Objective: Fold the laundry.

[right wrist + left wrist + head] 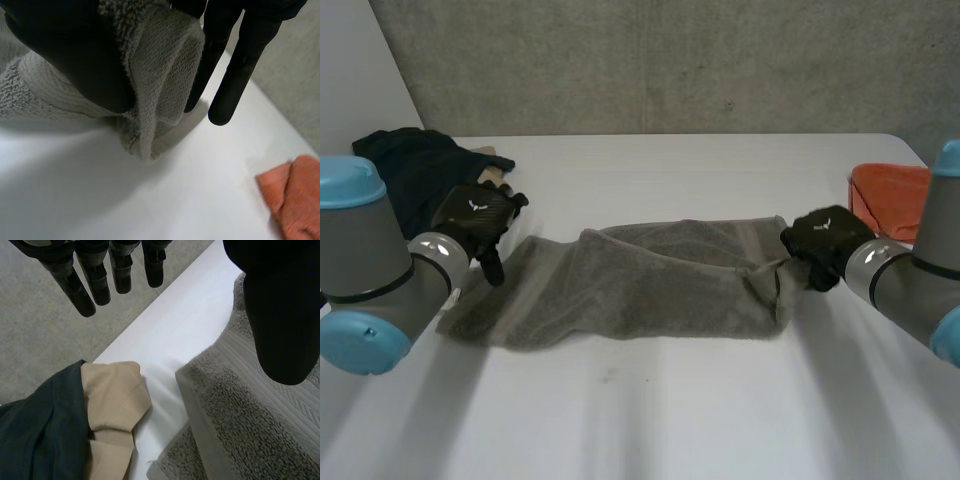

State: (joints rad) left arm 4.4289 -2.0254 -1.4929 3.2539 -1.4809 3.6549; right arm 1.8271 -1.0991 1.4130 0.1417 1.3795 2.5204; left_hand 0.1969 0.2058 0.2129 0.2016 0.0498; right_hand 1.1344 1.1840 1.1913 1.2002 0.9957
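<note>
You had the grey terry towel [640, 285] lying rumpled mid-bench [670, 410], its long axis running left to right and its far edge loosely folded over. Your right hand [825, 240] pinched the towel's right end between thumb and fingers [240, 65]. Your left hand [478, 218] was at the left end, fingers [95, 282] straight, holding nothing.
</note>
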